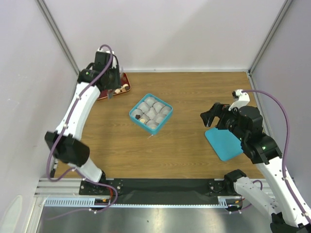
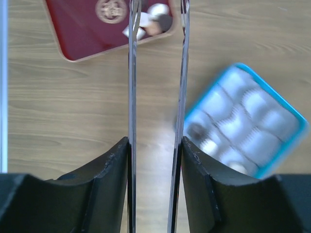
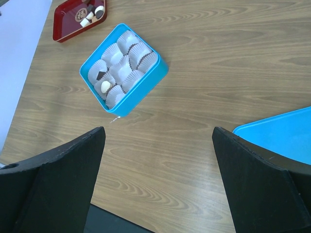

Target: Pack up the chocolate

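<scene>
A piece of chocolate [image 2: 158, 19] is about to be picked from the tray [image 2: 82, 34]. The left gripper [image 2: 159, 12] is still moving, high up, toward the pieces there. Its thin fingers are a narrow gap apart with nothing between them, and no piece is seen to be clamped.

A dark piece [image 3: 101, 75] and a light piece [image 3: 105, 86] are already laid in cups [image 3: 131, 48] of the box [image 3: 143, 92]; the other cups look empty. For the next move, it is judged that one piece only must be pinched, lifted and carried to a free cup.

The right gripper [image 3: 158, 141] is held wide open and empty beside the lid [image 3: 282, 133].

The packed pieces are shown sharply only by the right wrist view. The left fingertips are shown closely only by the left wrist view. In the top view the tray is partly hidden by the arm.
</scene>
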Motion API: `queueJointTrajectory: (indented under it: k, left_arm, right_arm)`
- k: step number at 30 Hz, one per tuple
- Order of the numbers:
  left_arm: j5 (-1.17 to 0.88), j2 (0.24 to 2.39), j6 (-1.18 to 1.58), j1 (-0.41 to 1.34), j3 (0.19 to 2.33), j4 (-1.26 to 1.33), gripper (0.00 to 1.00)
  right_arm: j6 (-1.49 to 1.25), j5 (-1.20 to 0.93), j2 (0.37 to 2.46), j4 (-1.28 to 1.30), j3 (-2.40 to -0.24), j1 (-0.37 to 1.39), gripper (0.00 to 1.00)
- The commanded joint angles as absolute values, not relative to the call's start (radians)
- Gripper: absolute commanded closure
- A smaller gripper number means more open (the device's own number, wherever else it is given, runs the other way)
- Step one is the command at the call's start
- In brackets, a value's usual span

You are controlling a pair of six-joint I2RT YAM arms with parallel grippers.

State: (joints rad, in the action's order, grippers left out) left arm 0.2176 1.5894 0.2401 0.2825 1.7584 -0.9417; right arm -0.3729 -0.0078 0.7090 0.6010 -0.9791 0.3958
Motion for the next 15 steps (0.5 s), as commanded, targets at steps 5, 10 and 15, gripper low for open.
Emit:
queueJointTrajectory:
  k: [5, 10, 15]
  left_arm:
    - [0.199, 1.831, 0.187, 0.107, 1.940, -0.899, 0.51]
    - [0.163, 1.927, 0.181, 0.081, 1.959, -0.809, 0.46]
    - [0.167, 2.026, 0.146, 0.081, 1.988, -0.741, 0.47]
  right_arm:
    - [-0.383, -0.002, 0.724, 0.549, -0.989, 0.394, 0.00]
    - [-0.391, -0.002, 0.753, 0.535, -0.985, 0.394, 0.00]
    - [-0.374, -0.002, 0.768, 0.532, -1.002, 0.394, 0.00]
